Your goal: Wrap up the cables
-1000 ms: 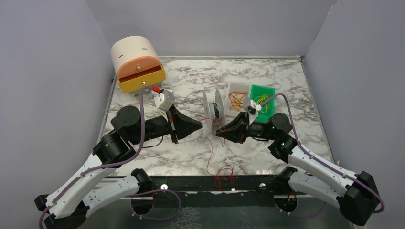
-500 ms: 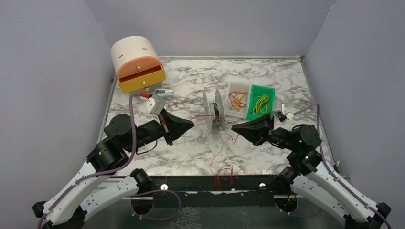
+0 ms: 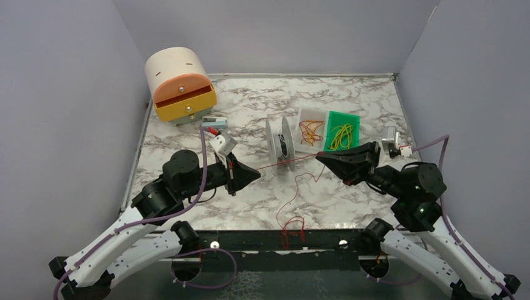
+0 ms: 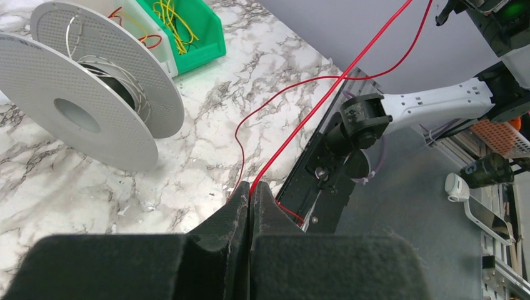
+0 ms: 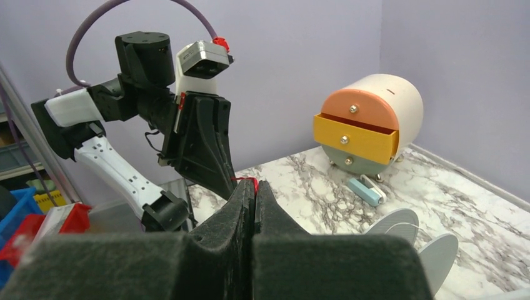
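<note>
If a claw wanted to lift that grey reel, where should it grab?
Probably the top rim of one disc, coming straight down. The reel stands on edge, its two thin discs upright with a gap between them, and that gap leaves room to pinch one disc. Mind the red wire stretched close by it.

The left black two-finger gripper (image 3: 254, 175) reaches inward, fingers pressed tight on the thin red-orange wire (image 4: 294, 140). Opposite, the right black two-finger gripper (image 3: 320, 157) points back at it, likewise clamped on that wire.
</note>
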Controlling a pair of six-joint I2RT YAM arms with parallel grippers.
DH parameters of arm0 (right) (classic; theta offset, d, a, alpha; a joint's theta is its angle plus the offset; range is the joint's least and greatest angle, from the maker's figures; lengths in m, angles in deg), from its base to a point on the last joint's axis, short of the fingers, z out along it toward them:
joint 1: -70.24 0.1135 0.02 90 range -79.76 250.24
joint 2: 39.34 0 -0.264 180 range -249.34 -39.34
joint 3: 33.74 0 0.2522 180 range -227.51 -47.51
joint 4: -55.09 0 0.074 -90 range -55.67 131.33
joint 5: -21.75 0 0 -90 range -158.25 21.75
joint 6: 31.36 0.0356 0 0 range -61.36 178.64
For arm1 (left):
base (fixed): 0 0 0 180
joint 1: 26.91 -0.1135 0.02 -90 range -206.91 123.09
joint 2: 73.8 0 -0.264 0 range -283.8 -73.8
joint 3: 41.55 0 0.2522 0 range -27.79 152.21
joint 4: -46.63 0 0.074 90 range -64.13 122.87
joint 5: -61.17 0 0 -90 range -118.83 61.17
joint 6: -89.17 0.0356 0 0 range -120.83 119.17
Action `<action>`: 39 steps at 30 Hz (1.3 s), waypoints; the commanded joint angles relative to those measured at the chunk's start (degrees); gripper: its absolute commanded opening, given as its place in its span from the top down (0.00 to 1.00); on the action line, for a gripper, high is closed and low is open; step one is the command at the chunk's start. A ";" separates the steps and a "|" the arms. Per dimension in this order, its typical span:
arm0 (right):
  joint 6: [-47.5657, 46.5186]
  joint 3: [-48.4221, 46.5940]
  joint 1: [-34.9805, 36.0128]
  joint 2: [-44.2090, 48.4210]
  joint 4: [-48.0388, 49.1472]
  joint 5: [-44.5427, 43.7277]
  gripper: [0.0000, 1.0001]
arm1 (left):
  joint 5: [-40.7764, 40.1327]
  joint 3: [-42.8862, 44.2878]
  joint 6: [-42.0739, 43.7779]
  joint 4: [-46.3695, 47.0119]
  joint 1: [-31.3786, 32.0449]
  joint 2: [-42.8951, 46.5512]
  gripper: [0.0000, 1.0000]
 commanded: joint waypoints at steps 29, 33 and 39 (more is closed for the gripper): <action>-1.95 -16.94 0.01 -9.77 -26.12 -20.31 0.99 | -9.79 0.70 2.21 -0.86 -0.11 -5.32 0.24; 1.44 -19.53 -0.01 -12.49 -32.01 -22.40 0.99 | -12.06 1.23 2.55 -0.39 -0.14 -8.42 0.24; 8.42 -18.91 -0.03 -14.86 -34.22 -21.23 0.99 | -15.77 2.33 2.43 0.96 -0.16 -13.11 0.20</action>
